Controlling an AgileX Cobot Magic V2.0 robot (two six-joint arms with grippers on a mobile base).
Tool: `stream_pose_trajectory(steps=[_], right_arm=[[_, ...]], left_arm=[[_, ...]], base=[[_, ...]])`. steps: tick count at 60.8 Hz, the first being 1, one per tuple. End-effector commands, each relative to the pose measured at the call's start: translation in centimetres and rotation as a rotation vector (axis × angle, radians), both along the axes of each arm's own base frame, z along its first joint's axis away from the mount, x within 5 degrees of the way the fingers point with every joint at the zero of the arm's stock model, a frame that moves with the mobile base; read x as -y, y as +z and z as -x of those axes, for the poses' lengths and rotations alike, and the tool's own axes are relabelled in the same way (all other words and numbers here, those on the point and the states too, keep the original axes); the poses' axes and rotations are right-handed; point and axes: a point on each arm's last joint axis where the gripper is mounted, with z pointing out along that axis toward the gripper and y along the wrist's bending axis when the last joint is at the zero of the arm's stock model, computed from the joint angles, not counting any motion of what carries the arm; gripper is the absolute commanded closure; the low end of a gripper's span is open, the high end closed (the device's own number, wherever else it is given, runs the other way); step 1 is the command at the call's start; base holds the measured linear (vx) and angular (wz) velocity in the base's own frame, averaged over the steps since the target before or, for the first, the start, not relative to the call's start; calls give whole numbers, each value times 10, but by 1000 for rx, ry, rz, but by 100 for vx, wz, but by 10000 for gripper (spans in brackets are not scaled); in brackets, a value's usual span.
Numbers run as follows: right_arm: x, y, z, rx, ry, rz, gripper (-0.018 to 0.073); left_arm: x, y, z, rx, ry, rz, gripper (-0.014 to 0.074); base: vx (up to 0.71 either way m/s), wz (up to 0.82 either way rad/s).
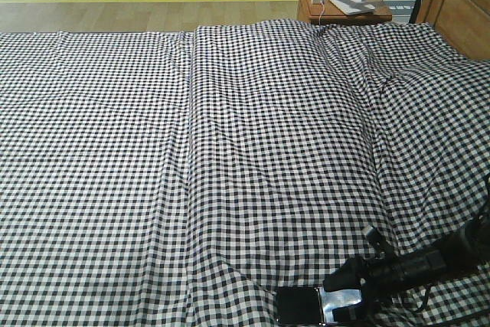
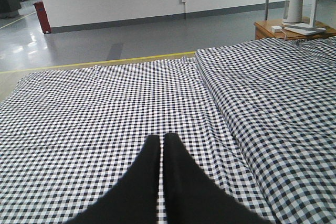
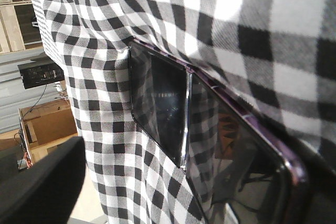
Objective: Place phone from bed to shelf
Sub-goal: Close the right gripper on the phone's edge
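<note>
Bed (image 1: 153, 151): gingham sheet, rumpled. Phone (image 1: 300, 305) lies flat on it, just under R claw (image 1: 344, 290). R jaws look apart, not clamped yet. L claw (image 2: 161, 150) pressed together, idle over sheet. Step: grasp. Straddle phone edges, keep clear of cloth, close slow, lift level. Phone: glossy black, centre crease, pinkish edge; prob. slippery.
</note>
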Motion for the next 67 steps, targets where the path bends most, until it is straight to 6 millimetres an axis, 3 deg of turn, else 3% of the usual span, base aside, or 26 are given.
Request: stream_pose_trajectory(steps=[1,8,26,48,57,67], right_arm=[[-2,24,-12,53,23,-76,32],[-2,24,-9,49,52,-72,130],[0,23,-5,44,100,-61,575],[-2,35,-5,107,157,-158,568],[1,52,-13,136,168,-137,568],[7,83,-24,151,205,-80,566]], left_arm=[[0,16,1,106,-4,4,596],[0,16,1,106,-4,4,596],[0,16,1,106,-4,4,596],[0,16,1,106,-4,4,596],[0,16,1,106,-4,4,596],[0,16,1,106,-4,4,596]], base=[[0,0],[0,0],[0,0],[0,0],[0,0],[0,0]])
